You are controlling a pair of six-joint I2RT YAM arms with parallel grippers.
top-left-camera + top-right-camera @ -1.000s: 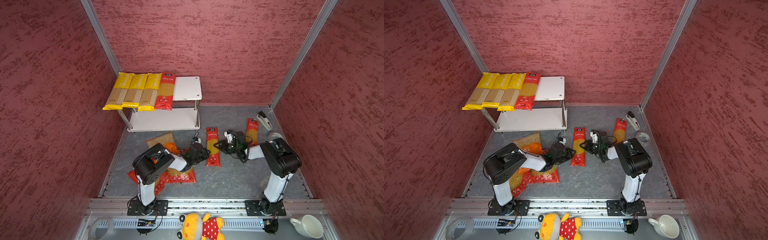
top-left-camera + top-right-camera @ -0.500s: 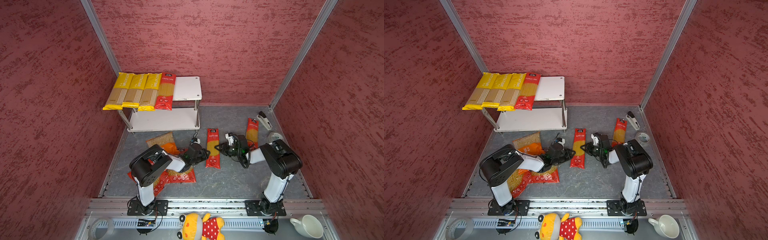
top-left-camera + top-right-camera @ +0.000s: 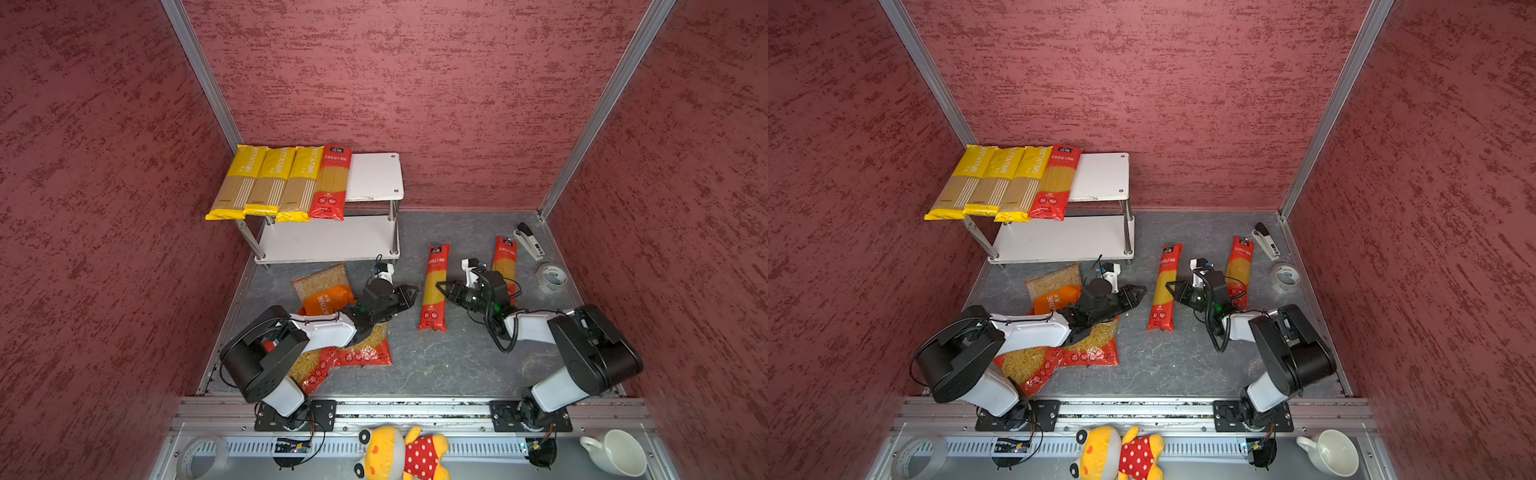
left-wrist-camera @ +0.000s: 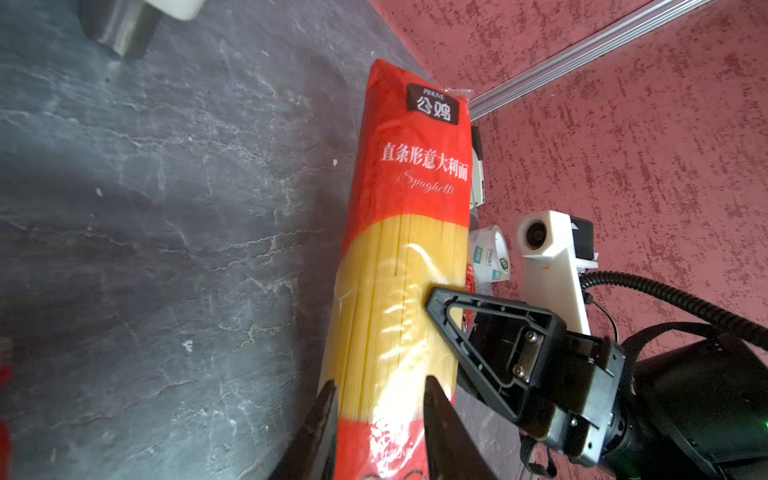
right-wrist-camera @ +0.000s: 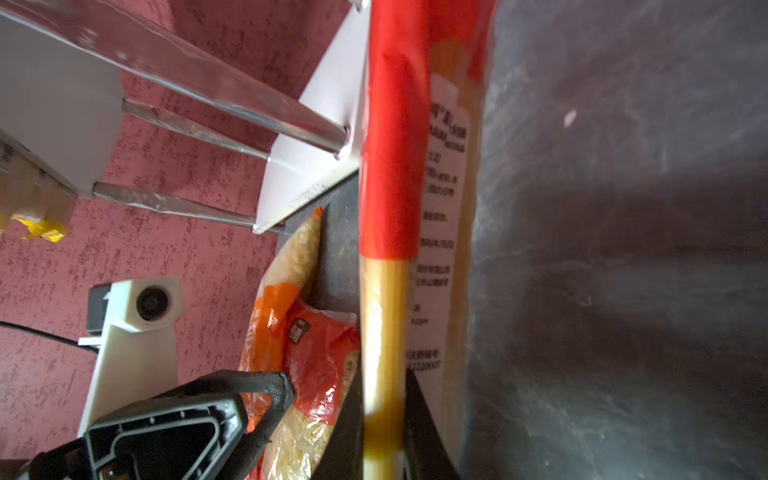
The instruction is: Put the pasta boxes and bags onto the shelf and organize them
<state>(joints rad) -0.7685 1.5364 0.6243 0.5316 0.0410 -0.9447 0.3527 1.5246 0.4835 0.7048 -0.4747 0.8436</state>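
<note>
A red pasta box (image 3: 434,286) with a clear window is held up off the grey floor between my two grippers. My right gripper (image 3: 440,286) (image 5: 382,399) is shut on its long edge. My left gripper (image 3: 413,291) (image 4: 378,386) is open, its tips just clear of the same box (image 4: 399,257). A second red box (image 3: 504,266) lies behind the right wrist. The shelf (image 3: 374,174) holds three yellow boxes (image 3: 270,183) and a red one (image 3: 332,183) on its top board. The bags, one orange (image 3: 326,291) and two red (image 3: 361,353), lie under my left arm.
A stapler (image 3: 528,241) and a tape roll (image 3: 550,277) sit by the right wall. The shelf's lower board (image 3: 324,239) is bare. A plush toy (image 3: 401,455), a white cup (image 3: 615,451) and another tape roll (image 3: 203,457) lie in front of the rail.
My right gripper has closed in on the red box's edge and shut on it. My left gripper's jaws have spread apart on the other side.
</note>
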